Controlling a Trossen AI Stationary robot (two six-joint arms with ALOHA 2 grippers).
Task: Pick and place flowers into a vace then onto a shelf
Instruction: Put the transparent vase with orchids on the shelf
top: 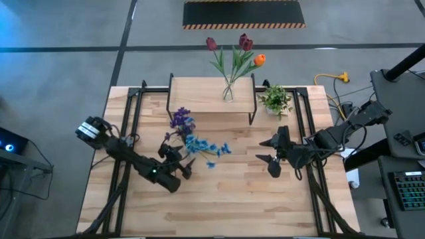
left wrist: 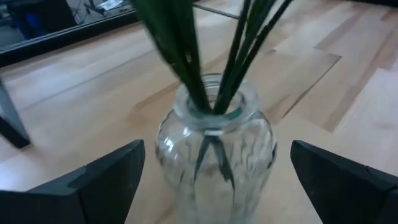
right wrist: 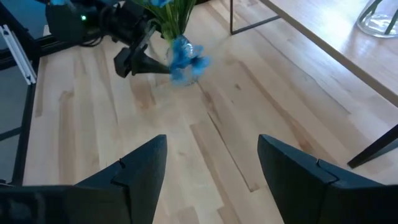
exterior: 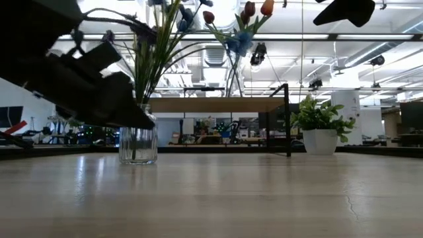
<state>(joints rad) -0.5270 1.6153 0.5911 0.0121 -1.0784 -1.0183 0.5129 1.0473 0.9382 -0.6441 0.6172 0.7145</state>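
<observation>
**Left gripper open around the vase on the table**

You see your left gripper low over the table, left of the middle. Its fingers stand wide apart, one on each side of a clear glass vase. In the left wrist view there is a gap between each finger and the glass, so the gripper holds nothing.

This vase stands upright on the table, in front of the shelf. Green stems go down through its mouth. From above, the purple cluster and the blue blooms spread over it, the blue ones toward the middle of the table. In the low view the vase is partly behind the dark left gripper.

A second vase is on the shelf top, near its right half. It carries the dark red tulips and the orange bud. A potted plant stands on the table just beside the right end of the shelf.

Your right gripper is on the right side, well apart from both vases. It hangs above the table, as the low view shows it high in the picture. Its fingers are partly open and empty.
</observation>
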